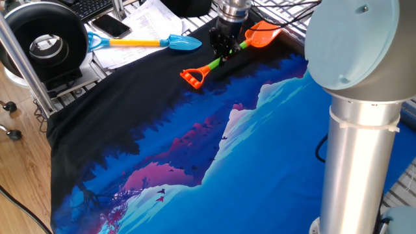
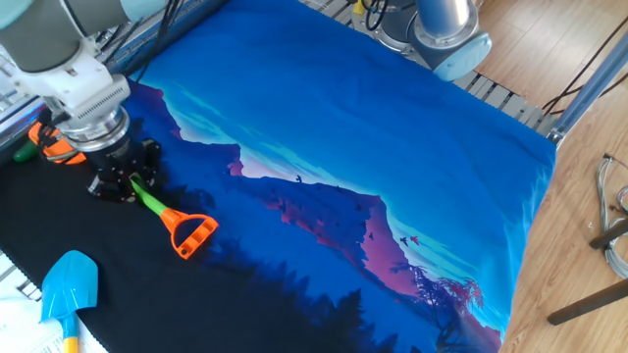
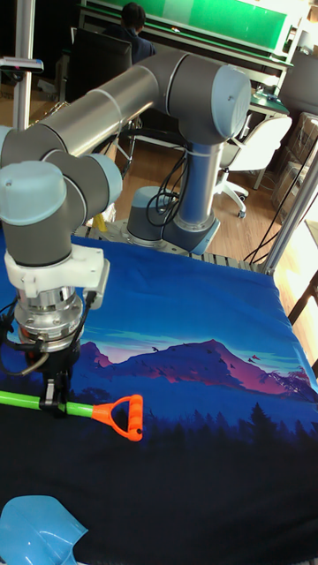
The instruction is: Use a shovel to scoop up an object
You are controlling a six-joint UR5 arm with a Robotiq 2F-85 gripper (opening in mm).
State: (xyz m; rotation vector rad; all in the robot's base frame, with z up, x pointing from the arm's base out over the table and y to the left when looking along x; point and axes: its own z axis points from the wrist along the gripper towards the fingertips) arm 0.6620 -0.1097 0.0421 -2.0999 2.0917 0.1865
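Note:
The shovel (image 1: 209, 67) is held just above the black part of the cloth, orange blade at the far end and orange D handle nearest the middle. My gripper (image 1: 223, 57) is shut on its lime-green shaft, fingers pointing straight down. In the other fixed view the gripper (image 2: 128, 186) holds the shovel (image 2: 155, 203) around the middle of its shaft. Beside the blade, at the left edge, a small green piece (image 2: 22, 152) shows, likely the object. The tall fixed view has the gripper (image 3: 55, 406) on the shaft of the shovel (image 3: 84, 409), blade out of frame.
A blue-bladed shovel (image 1: 175, 43) with a yellow shaft lies on papers past the cloth's far edge, near a phone (image 1: 110, 26) and a black round device (image 1: 45, 42). The arm's grey column (image 1: 364, 149) fills the right side. The blue mountain-print cloth (image 2: 373, 127) covers the table.

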